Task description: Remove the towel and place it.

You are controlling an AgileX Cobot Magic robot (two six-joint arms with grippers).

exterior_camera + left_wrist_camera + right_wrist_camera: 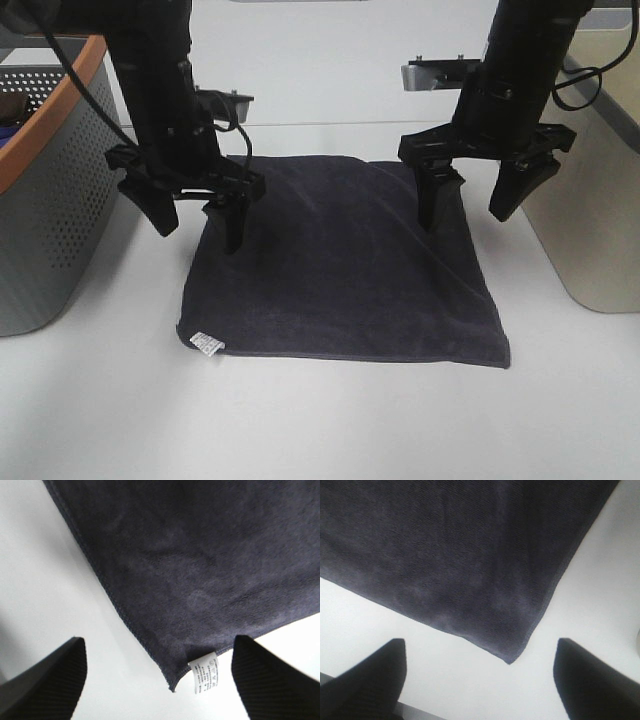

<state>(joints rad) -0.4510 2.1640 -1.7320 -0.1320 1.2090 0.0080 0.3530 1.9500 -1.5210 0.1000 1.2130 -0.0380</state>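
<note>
Closest to the camera is bare white worktop, and right behind it the towel lies spread out flat, dark navy-charcoal, roughly square, with a few soft wrinkles near its far edge. Its little white tag sticks out at the near corner on the left side of the overhead view, and you can read it as a printed care label in the left wrist view too, right next to the stitched hem. Left pincer hangs over the towel's left side with its jaws spread wide, one fingertip over the cloth and the other out past the edge, nothing between them. Right pincer is the same deal at the right side, jaws wide apart and not gripping anything, one tip down over the fabric and the other out over bare worktop. From the right wrist view you just see a plain towel corner lying flat between the two dark fingers, not pinched. Off on the left edge sits a grey perforated basket with an orange rim, close to the towel but not touching it. On the right there's a beige rounded bin, also apart from the cloth.
</note>
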